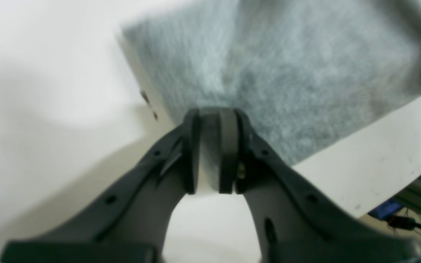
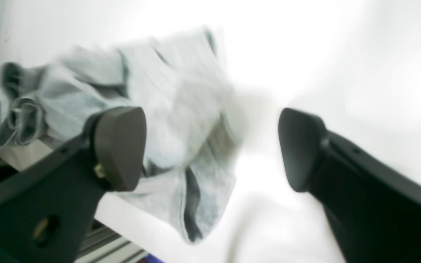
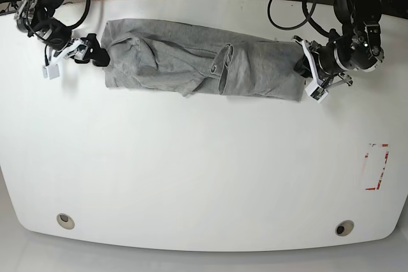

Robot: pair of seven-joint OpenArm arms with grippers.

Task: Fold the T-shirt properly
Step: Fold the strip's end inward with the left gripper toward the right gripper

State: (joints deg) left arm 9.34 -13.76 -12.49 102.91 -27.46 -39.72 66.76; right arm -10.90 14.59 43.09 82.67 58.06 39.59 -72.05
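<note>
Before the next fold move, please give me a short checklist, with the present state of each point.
1. Left gripper shut on the T-shirt edge: ok.
2. Right gripper holding cloth: not ok, its fingers stand wide open, nothing between them.
3. Shirt flat: not ok, bunched and wrinkled at its middle.
4. Shirt fully on the table: ok in the base view.
5. Which shirt end is the collar: cannot tell.

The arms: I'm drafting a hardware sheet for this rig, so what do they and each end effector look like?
Both arms are black, with loose black cables looping near their upper links. The left end effector has matt black curved fingers with flat dark pads. The right end effector has the same black fingers with rounded grey-brown pads and a brass-coloured screw. Each wrist carries a white part.
</note>
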